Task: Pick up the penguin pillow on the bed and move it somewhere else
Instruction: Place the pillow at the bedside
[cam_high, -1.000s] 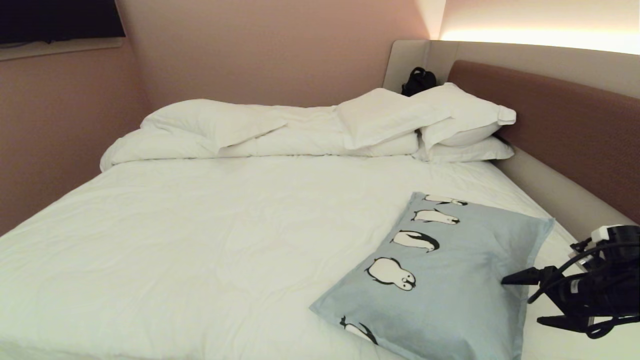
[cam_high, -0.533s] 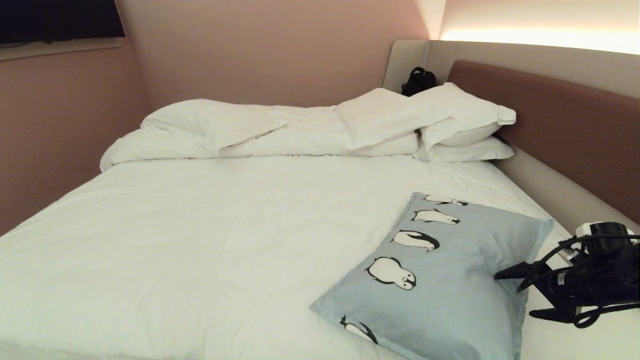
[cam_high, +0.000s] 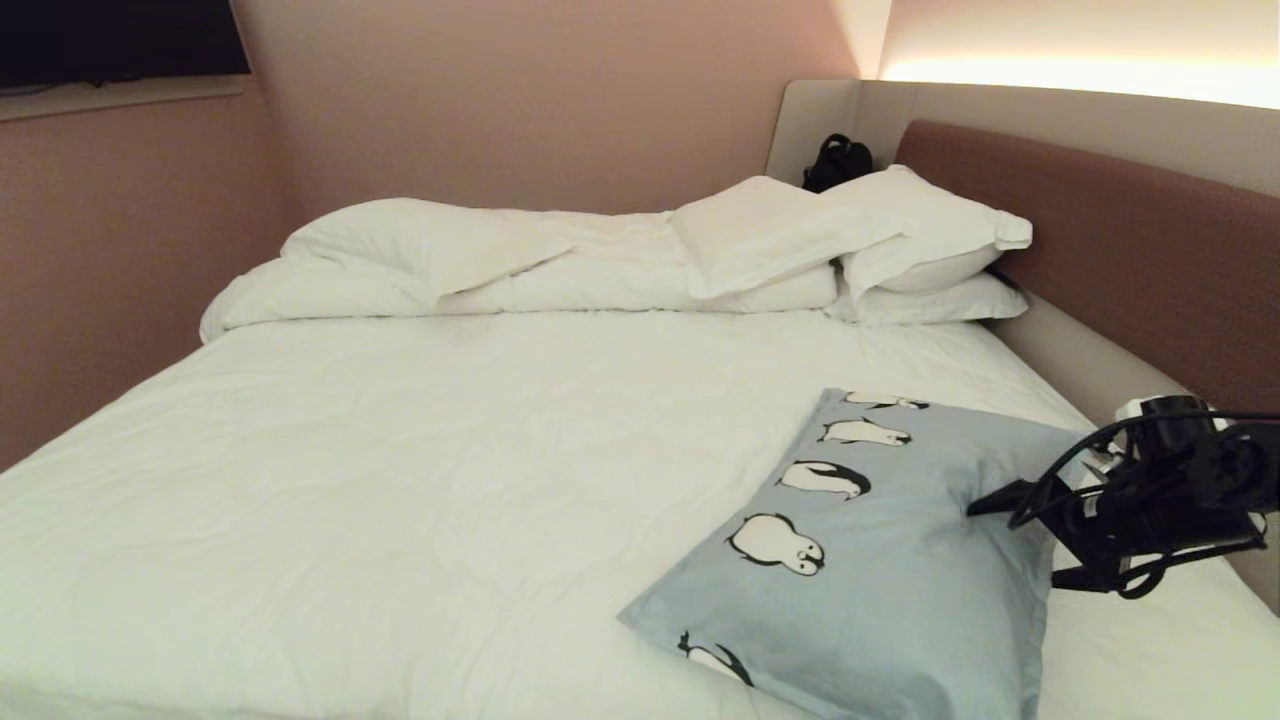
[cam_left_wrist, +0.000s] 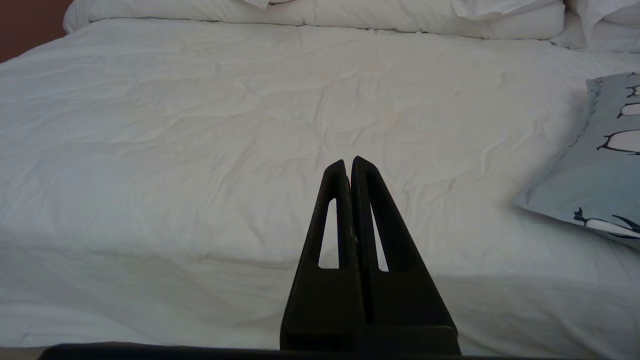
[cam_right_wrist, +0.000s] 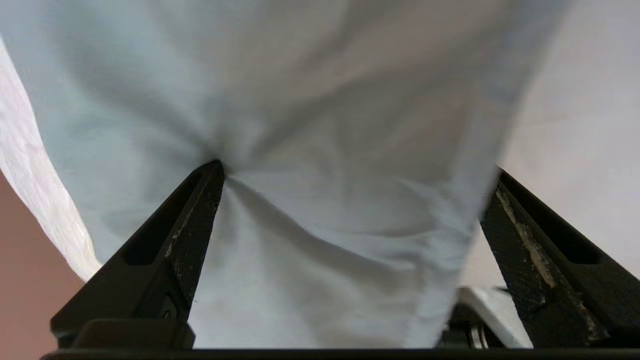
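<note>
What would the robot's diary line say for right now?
right pincer: open, straddling penguin pillow edge, one finger denting it | left pincer: shut, parked | pillow on bed

You have open white sheet across the bed (cam_high: 400, 470) on your left. The penguin pillow (cam_high: 880, 580) and headboard (cam_high: 1130, 250) crowd the right side.

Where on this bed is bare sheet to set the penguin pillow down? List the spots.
Free: the wide sheet of the bed between the penguin pillow and the wall side, below the duvet. Crowded: the far end, with duvet and white pillows, and the headboard side, where the right tool straddles the pillow's edge.
</note>
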